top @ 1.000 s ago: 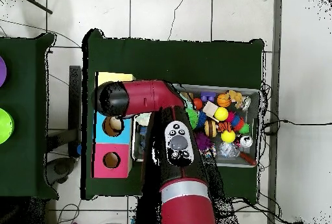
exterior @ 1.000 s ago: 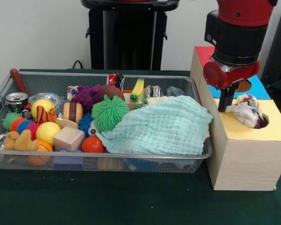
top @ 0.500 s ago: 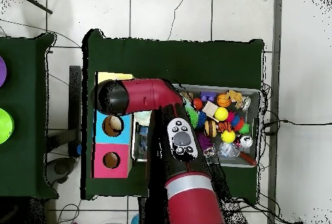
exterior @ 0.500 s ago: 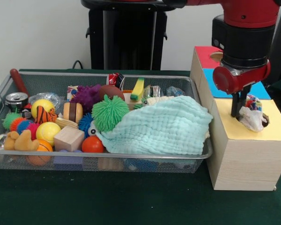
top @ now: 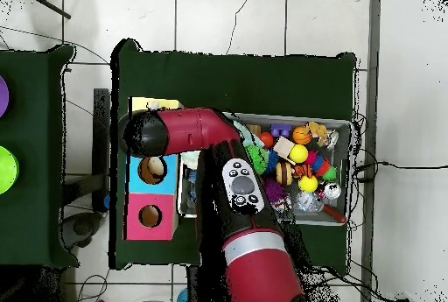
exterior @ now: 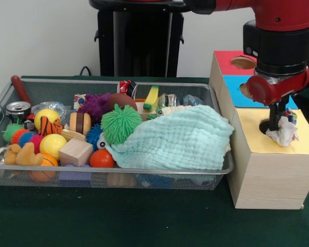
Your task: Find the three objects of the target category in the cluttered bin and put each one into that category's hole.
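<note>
One wrapper [exterior: 283, 133] is at the drop point, and the last second has mostly been about getting it there. Largest first: the arm [exterior: 276, 41] has slid across the yellow-topped box [exterior: 270, 159], away from the bin [exterior: 144, 170], so the fingers [exterior: 277, 119] now stand directly over the hole [exterior: 270, 125] instead of beside it. Whether they are clamped on the plastic or have let go cannot be told; the crumpled bundle sits touching them, just below and to their outer side, resting on the hole's rim, not swallowed. By my judgement this wrapper still needs pushing in. Well away from the fingers, a clear-whitish wrapper [exterior: 54, 109] waits in the bin's far end.
</note>
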Available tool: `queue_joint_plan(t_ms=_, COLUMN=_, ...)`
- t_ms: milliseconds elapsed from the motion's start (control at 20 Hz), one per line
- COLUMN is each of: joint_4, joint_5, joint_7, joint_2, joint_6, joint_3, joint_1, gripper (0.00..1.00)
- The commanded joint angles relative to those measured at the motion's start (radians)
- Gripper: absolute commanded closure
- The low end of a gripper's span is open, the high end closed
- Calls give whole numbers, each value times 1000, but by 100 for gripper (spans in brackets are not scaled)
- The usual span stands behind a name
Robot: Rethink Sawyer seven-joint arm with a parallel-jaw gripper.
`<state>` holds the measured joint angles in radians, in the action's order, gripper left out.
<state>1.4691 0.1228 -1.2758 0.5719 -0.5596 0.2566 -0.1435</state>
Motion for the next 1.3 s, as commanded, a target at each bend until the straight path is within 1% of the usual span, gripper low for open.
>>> queue_joint_plan(t_ms=50, joint_4=43, joint_5=34, joint_7=-41, joint_2=-58, joint_6=-74, joint_3=47, joint_1=-4, gripper=100)
queue_joint_plan(t_ms=300, joint_4=-4, joint_5=56, joint_7=-38, joint_2=-95, joint_6=-137, joint_3=4, joint_1=19, gripper=100)
queue_joint_plan(t_ms=450, joint_4=-47, joint_5=70, joint_7=-42, joint_2=-126, joint_6=-164, joint_3=-25, joint_1=42, gripper=100)
queue_joint_plan(t_ms=700, joint_4=-126, joint_5=90, joint_7=-50, joint_2=-209, joint_6=-178, joint_3=-74, joint_1=74, gripper=100)
queue_joint_plan(t_ms=800, joint_4=-135, joint_5=95, joint_7=-41, joint_2=-228, joint_6=-174, joint_3=-87, joint_1=78, gripper=100)
queue_joint_plan(t_ms=900, joint_4=-150, joint_5=106, joint_7=-39, joint_2=-243, joint_6=-206, joint_3=-109, joint_1=92, gripper=100)
queue_joint_plan(t_ms=1100, joint_4=-152, joint_5=114, joint_7=-35, joint_2=-244, joint_6=-253, joint_3=-129, joint_1=102, gripper=100)
queue_joint_plan(t_ms=1300, joint_4=-166, joint_5=115, joint_7=-37, joint_2=-253, joint_6=-256, joint_3=-133, joint_1=110, gripper=100)
